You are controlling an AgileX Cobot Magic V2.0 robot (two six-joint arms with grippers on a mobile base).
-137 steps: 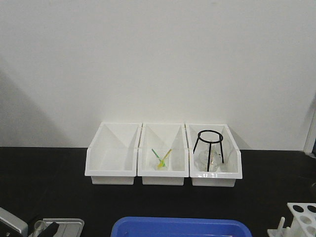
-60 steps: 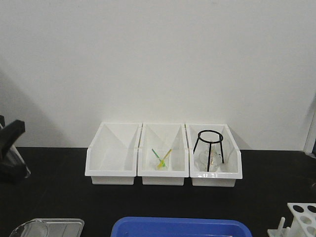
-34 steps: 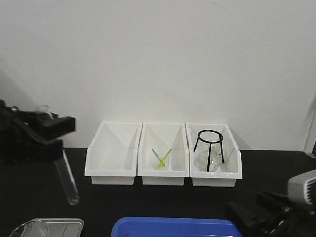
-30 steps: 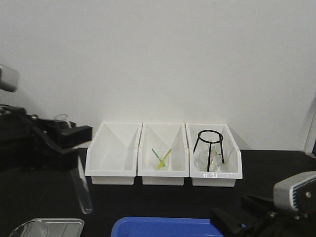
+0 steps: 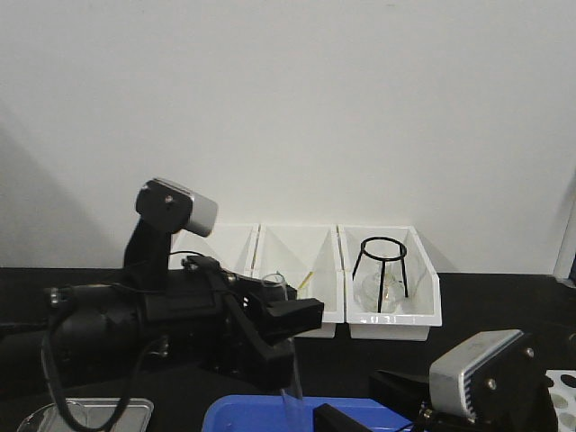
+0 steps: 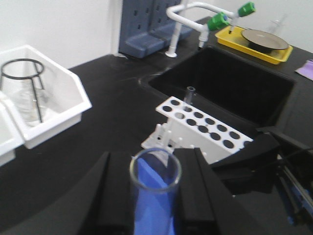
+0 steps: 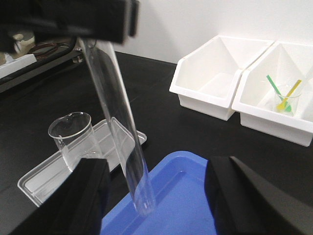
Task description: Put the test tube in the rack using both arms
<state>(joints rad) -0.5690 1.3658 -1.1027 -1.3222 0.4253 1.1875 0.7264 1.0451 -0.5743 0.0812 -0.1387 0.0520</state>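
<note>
Handing over, I judge: my left gripper (image 6: 154,176) grips the test tube (image 7: 122,132) just under its rim, its round end hanging just short of the right gripper's (image 7: 161,196) wide-spread jaws. I'd close the right squarely and gently before the left releases — the rack (image 6: 205,125) stands beyond the left jaws.

Black benchtop (image 5: 504,292), with a sink basin (image 6: 230,83) recessed in it. Resting directly on it:
- three white bins (image 5: 297,247) side by side at the back, by the wall
- blue tray (image 7: 186,171) at the near edge
- grey tray (image 7: 34,181) beside the blue one
- white rack (image 6: 205,127) just beside the sink
- yellow tray (image 6: 230,41) beyond the basin
</note>
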